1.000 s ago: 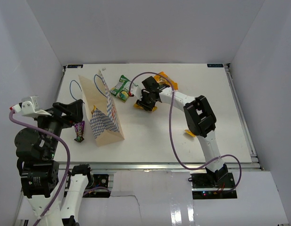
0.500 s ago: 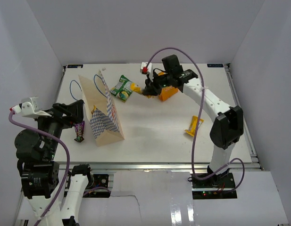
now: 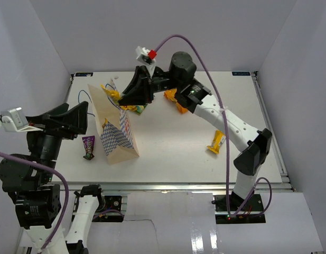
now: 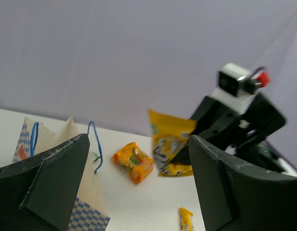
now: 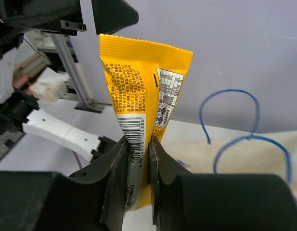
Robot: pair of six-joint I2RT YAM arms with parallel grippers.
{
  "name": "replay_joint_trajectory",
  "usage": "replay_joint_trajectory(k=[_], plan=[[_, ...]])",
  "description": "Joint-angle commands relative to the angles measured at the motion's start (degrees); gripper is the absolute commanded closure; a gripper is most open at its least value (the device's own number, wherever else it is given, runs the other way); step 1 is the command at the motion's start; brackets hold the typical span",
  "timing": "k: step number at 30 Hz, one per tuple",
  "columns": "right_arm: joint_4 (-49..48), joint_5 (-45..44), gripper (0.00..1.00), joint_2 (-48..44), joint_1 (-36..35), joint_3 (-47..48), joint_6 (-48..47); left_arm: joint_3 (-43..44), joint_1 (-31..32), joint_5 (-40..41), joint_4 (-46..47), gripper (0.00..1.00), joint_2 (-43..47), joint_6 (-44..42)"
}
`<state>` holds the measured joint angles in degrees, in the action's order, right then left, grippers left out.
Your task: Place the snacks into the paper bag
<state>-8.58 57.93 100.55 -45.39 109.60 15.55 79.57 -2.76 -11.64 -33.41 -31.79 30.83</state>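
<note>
Wrapper [image 5: 138, 96] pinched by lower end in right gripper [image 5: 137, 154], at bag [image 3: 118, 135] rim near handles [image 5: 230, 90]. Left gripper [image 3: 73, 119] wide, empty, beside bag. Risk: release off-centre, wrapper catches handles or rim, drops onto surface [image 3: 178, 153].

White table [image 3: 178, 156], white walls [image 3: 168, 37] around (three sides).

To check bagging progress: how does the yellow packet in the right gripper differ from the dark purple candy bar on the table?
The yellow packet is pinched in the right gripper and held in the air; the dark purple candy bar lies flat on the table, untouched. The packet is near the top of the paper bag; the bar lies beside its base. Both are small snacks, neither in the bag.
</note>
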Motion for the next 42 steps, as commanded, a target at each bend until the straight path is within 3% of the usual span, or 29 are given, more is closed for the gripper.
replay_joint_trajectory(k=[1,8,18,26,42], plan=[[-9.3,-3.3,0.86,6.1,-5.5,6.2,12.8,4.4,0.2,-1.4,4.0,0.05,-1.4,4.1],[-4.0,-15.7,0.85,12.7,-11.7,12.1,6.3,5.9,0.2,-0.3,3.2,0.05,-0.6,5.5],[-0.7,-35.9,0.87,14.3,-12.4,12.0,-6.2,5.7,0.2,0.4,1.9,0.05,-0.1,4.7],[1.6,-39.3,0.85,12.9,-13.1,7.3,-13.3,4.3,0.2,-0.1,1.8,0.05,-0.3,4.1],[2.7,-39.6,0.52,11.1,-13.1,5.6,-15.3,1.3,0.3,0.6,0.5,0.05,0.9,3.4]])
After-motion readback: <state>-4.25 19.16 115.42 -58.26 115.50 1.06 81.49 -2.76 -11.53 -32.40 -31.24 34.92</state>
